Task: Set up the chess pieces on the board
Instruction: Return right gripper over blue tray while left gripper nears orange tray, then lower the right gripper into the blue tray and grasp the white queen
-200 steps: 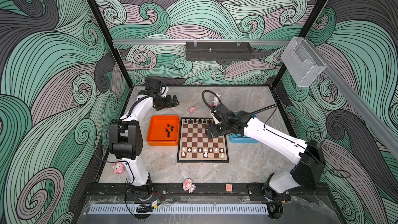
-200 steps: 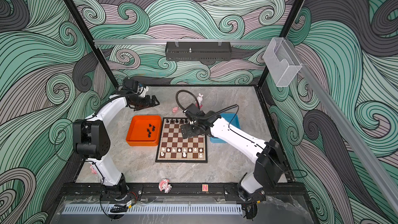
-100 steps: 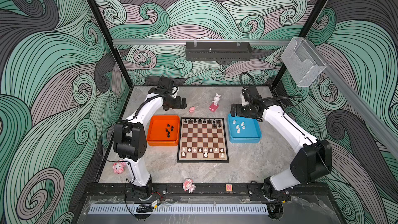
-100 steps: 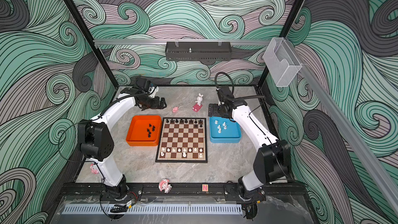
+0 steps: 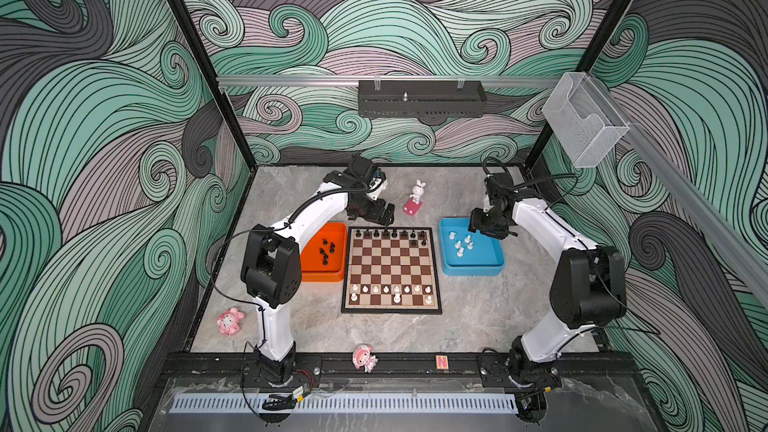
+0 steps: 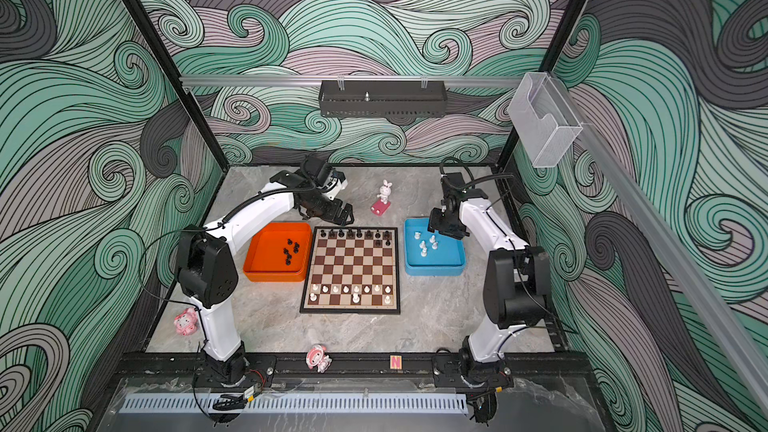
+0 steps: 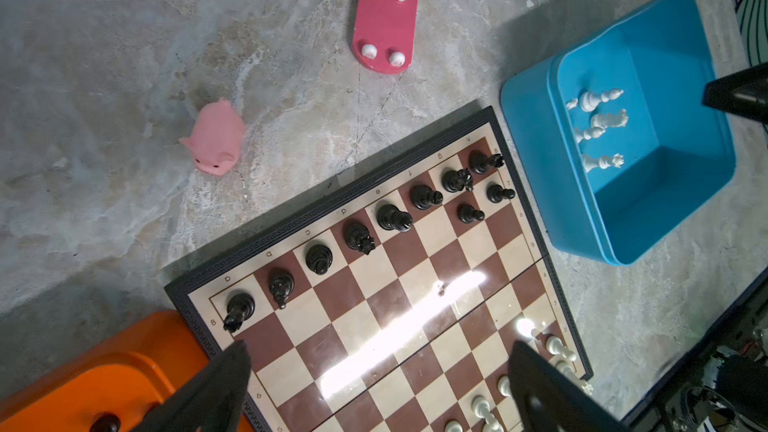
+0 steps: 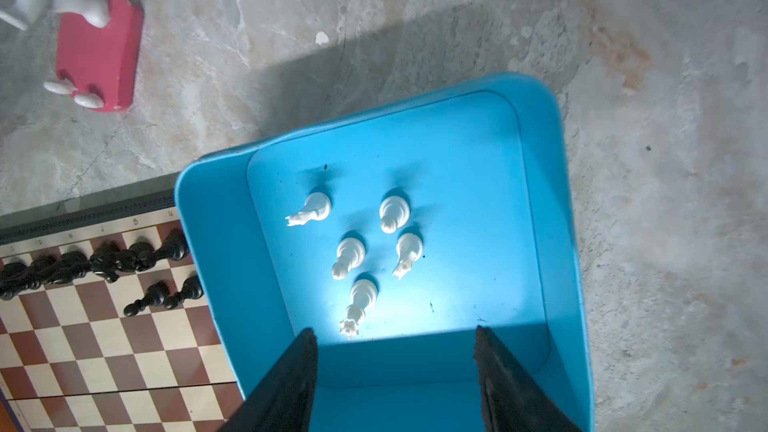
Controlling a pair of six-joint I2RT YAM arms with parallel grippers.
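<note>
Right gripper point(image 8: 394, 332) hangs empty, jaws apart, over blue tray point(image 8: 540, 201) w/ five white chess pieces point(image 8: 351, 251) inside, prob lining up a pick. Left gripper point(image 7: 379, 347) spread wide above board point(image 7: 405, 249), prob parked; black back row's full already.

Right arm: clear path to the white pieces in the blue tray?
Probably yes. The right gripper hovers over the blue tray, jaws apart and empty; the five white pieces sit uncovered just ahead of it.

Flat brown-and-cream chessboard point(image 7: 374, 284): smooth, glossy, with a strong glare streak. Small black and white plastic chess pieces point(image 7: 392, 218) glossy; rectangular blue plastic tray point(image 8: 557, 243) and orange plastic tray point(image 7: 104, 367) smooth, slight sheen. Grey marbled stone-look counter point(image 7: 124, 56): matt, mottled.
</note>
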